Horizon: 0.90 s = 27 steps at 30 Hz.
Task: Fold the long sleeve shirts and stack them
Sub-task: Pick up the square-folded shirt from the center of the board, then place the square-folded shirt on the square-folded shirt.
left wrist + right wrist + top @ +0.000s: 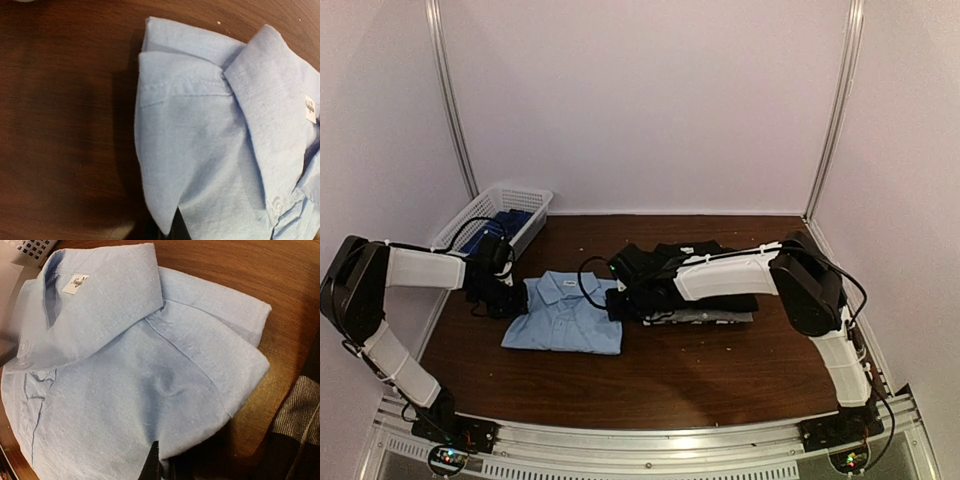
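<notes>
Blue shirt [563,318], centre-left overhead, is being pinched at opposite edges by the closed left gripper [520,298] and right gripper [617,303] — needing an even, level lift.

A dark brown wooden table [720,370] sits enclosed by three plain walls of a pale lilac tint. The back wall [650,100] stands behind the table, the left wall [370,130] and the right wall [915,150] at its sides. A thin metal strip [450,100] runs up the corner behind the table's left end, and another [835,110] behind its right end. A silvery rail [650,440] lies along the table's near edge. The light is soft and even, with a dull sheen on the wood.
</notes>
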Each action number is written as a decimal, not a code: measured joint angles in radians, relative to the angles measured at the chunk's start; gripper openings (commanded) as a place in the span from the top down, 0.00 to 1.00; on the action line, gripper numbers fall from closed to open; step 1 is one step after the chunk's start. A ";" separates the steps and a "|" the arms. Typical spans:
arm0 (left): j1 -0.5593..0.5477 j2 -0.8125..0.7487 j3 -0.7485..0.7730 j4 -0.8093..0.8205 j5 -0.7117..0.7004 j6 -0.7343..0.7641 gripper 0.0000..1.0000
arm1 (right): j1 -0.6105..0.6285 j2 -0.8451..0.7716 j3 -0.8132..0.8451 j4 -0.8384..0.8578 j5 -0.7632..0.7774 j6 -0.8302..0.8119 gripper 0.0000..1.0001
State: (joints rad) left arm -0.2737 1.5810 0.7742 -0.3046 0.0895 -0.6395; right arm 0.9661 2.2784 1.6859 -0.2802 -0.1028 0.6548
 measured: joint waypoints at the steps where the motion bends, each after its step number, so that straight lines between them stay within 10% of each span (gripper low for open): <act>1: 0.000 -0.008 0.001 -0.008 0.004 0.000 1.00 | 0.000 0.000 0.011 -0.011 -0.002 -0.003 1.00; 27: -0.073 -0.319 0.181 -0.246 0.092 -0.030 1.00 | -0.009 -0.118 0.209 -0.204 -0.001 -0.104 1.00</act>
State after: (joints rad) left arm -0.3466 1.2617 0.9550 -0.5510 0.1814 -0.6697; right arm 0.9569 2.1601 1.8954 -0.4843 -0.1040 0.5507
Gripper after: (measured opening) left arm 0.030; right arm 0.035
